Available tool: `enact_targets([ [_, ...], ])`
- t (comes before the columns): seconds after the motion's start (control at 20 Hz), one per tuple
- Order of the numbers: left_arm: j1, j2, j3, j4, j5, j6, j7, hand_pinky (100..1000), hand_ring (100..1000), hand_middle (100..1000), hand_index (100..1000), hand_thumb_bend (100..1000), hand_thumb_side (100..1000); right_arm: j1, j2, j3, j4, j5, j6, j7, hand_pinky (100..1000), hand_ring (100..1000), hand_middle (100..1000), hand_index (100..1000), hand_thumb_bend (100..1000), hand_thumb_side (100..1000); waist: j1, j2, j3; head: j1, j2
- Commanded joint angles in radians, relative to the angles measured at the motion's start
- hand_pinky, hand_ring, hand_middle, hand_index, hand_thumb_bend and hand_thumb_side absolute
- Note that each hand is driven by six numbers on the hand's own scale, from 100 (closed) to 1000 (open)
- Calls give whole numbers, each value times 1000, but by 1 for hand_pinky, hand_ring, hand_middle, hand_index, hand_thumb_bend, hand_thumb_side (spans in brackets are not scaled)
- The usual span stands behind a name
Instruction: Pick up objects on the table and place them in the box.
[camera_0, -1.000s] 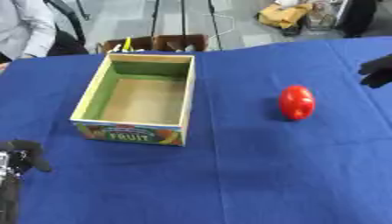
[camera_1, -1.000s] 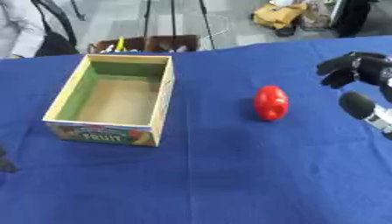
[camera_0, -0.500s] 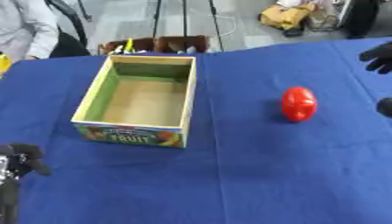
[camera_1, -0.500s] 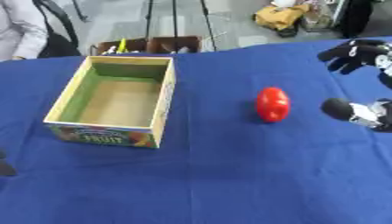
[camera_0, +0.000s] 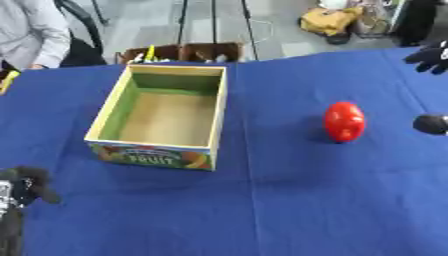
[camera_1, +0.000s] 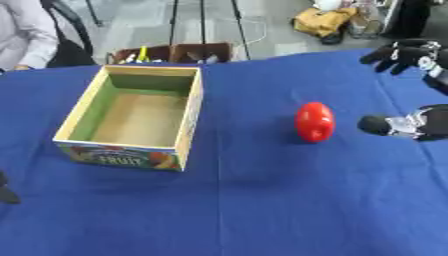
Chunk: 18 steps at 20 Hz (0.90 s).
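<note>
Blue cloth-covered surface (camera_1: 262, 210). Open cardboard box with green inner walls and a "FRUIT" label on its front (camera_1: 136, 117) stands left of centre, nothing visible inside. Glossy red oval object (camera_1: 314, 121) lies on the cloth to the box's right, well apart from it. Right robot hand (camera_1: 398, 52) hangs at the right edge, fingers spread and relaxed, apart from the red object, holding nothing. Left robot hand (camera_0: 24, 186) shows at the lower left corner; its finger state cannot be told.
</note>
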Motion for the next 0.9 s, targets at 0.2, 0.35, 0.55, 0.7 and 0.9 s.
enact_targets([
  [0.2, 3, 17, -9, -9, 4, -1, -13, 386, 355, 456, 578, 100, 808, -108, -44, 40, 138, 9, -42, 38, 700, 758, 784, 883, 771, 810, -7, -20, 7, -12, -6],
  [0.35, 5, 19, -12, -7, 5, -2, -17, 386, 355, 457, 578, 100, 809, -157, -42, 59, 218, -21, -72, 78, 700, 756, 775, 883, 761, 720, -8, -21, 13, -18, -6],
  [0.55, 8, 20, -15, -5, 5, -3, -22, 386, 355, 457, 578, 100, 809, -208, -42, 69, 321, -67, -102, 139, 700, 757, 771, 884, 761, 589, -9, -19, 20, -25, -8],
  [0.7, 8, 20, -17, -4, 3, -4, -27, 387, 355, 457, 578, 100, 810, -229, -52, 72, 374, -82, -135, 173, 702, 761, 775, 887, 769, 500, -11, -16, 26, -30, -10],
  [0.9, 8, 21, -19, -3, 1, -4, -31, 387, 355, 457, 578, 100, 811, -265, -50, 81, 426, -59, -154, 223, 706, 768, 784, 891, 767, 422, -14, -12, 34, -36, -13],
])
